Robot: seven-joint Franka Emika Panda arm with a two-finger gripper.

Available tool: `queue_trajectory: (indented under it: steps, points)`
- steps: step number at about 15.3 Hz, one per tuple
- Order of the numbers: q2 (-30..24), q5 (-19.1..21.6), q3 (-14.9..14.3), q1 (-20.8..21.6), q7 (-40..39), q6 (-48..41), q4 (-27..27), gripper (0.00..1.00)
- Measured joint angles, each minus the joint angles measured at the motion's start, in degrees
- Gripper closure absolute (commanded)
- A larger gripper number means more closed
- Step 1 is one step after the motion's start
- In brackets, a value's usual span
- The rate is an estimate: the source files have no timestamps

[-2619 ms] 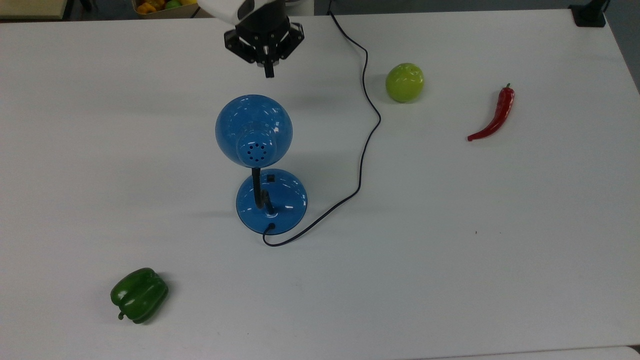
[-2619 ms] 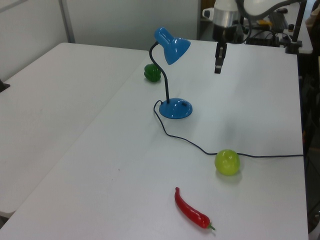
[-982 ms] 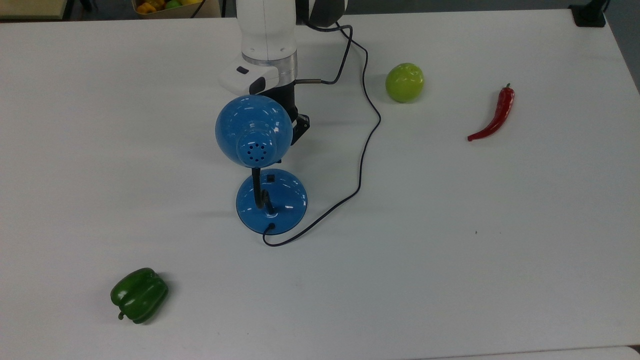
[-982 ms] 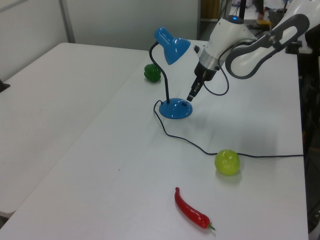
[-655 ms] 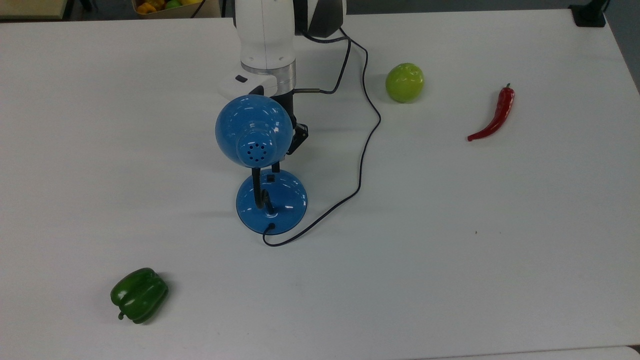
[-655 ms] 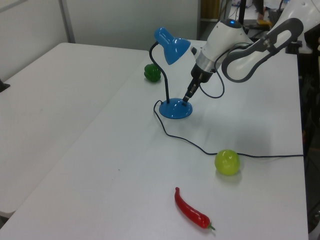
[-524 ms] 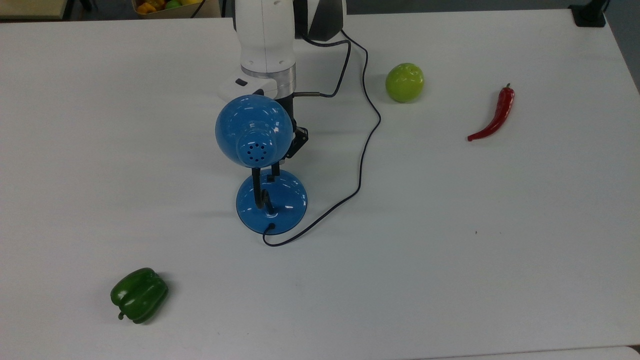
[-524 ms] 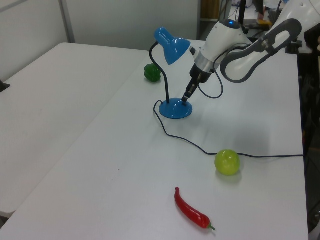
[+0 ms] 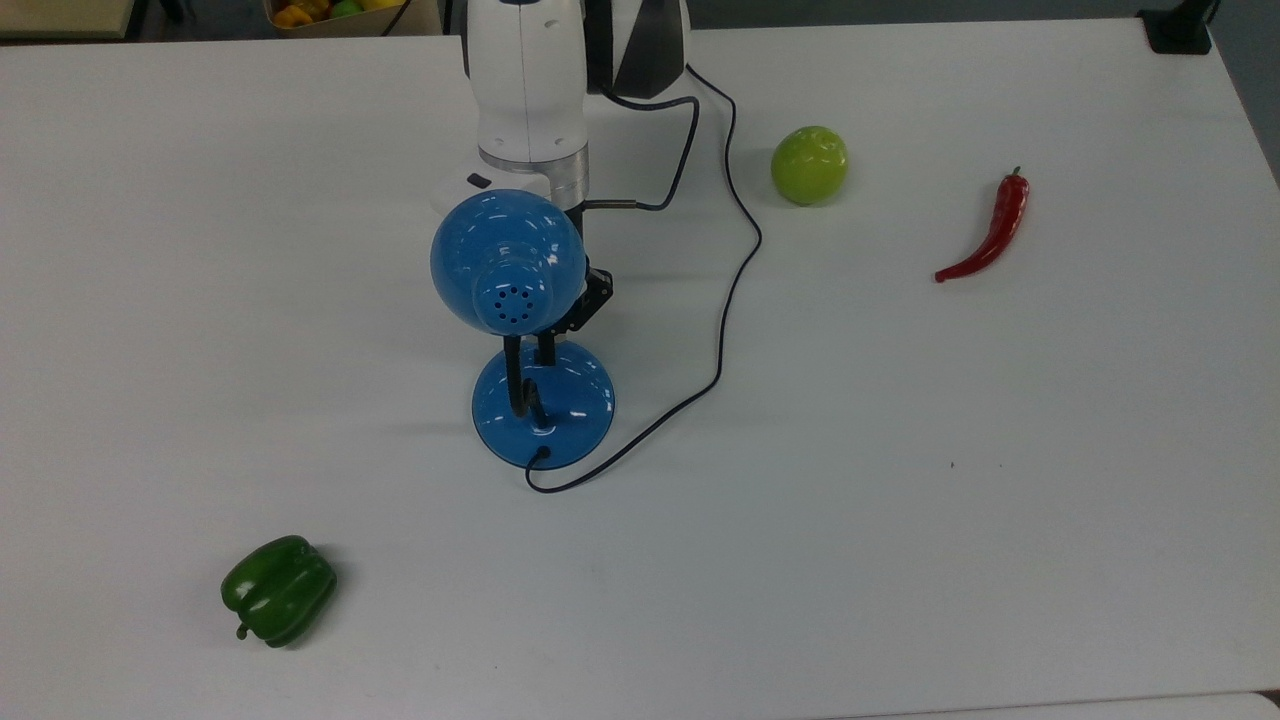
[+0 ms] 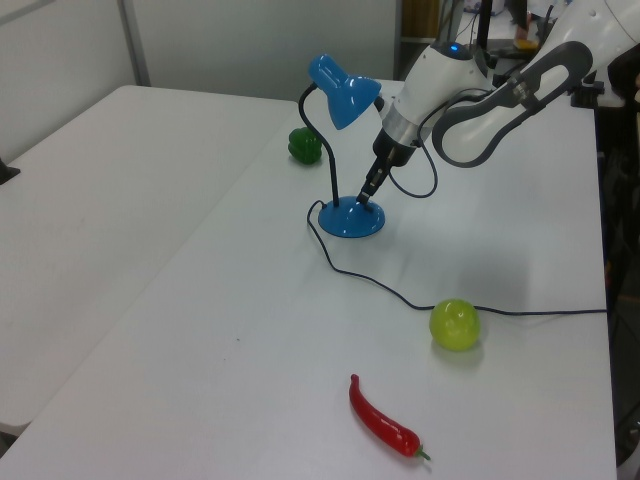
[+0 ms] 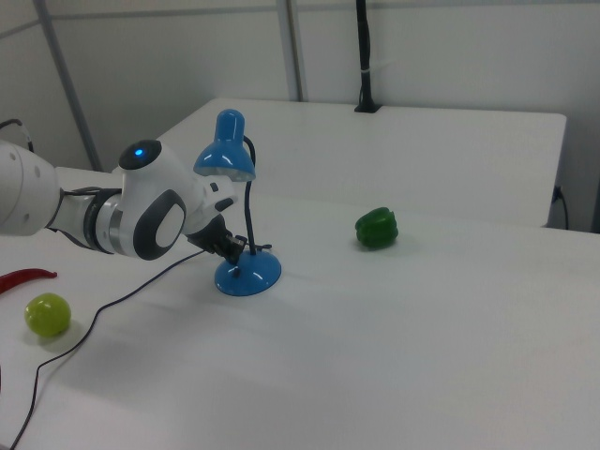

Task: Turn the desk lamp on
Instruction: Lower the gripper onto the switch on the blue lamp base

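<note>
so the blue desk lamp (image 9: 508, 262) stands mid-table, its cord (image 9: 735, 250) trailing toward the top view's upper edge. the gripper (image 10: 363, 196) angles down with its tip on the lamp's round base (image 10: 350, 219), by the neck; fingers look pressed together. no readable writing shows on anything.

Arm angled steeply downward, tool (image 10: 364, 196) tip low, wrist tilted
</note>
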Motion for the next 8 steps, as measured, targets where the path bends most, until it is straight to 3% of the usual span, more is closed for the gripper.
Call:
queue_trajectory:
  steps: [8]
  points:
    - [0.1,0.0,-0.3,-0.2,0.0,-0.3,0.2,1.0]
